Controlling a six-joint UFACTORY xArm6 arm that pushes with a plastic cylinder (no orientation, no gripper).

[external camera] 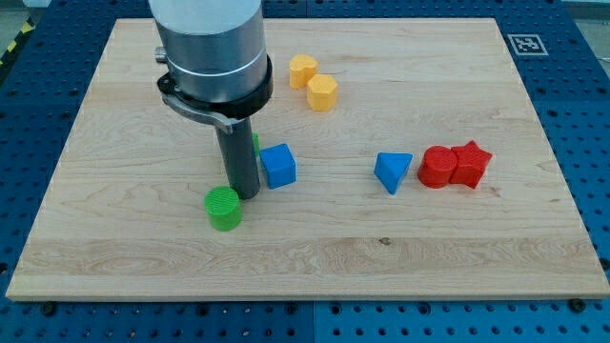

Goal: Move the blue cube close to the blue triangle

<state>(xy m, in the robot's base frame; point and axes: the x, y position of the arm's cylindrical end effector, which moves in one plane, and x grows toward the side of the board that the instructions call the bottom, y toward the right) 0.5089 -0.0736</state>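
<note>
Green, round and ribbed, a cylinder (224, 208) lies nearest the camera, just below and to the view's left of our tip (248, 193). We carry no jaws to spread or pinch: only a straight dark rod, its end down on the wooden board (315, 262).

Our task's piece, the blue cube (278, 165), sits just beside the tip on the view's right, slightly toward the view's top; whether rod and cube touch we cannot tell. Its goal, the blue triangle (393, 171), lies well to the tip's right at roughly the same level, with bare board between the two.

Further right of the triangle, two red blocks (455, 165) touch each other, the nearer one just beside it. Up and to the right of our tip, two yellow blocks (314, 83) sit together. Something green peeks out behind the rod, too hidden to name.

We judge the main risks so: the tip stands lower than the cube's middle, so a push rightward could spin the cube or let it slip upward; pushing too far could knock the triangle into the reds.

Our arm hangs upright, its grey housing over the board's upper left.
</note>
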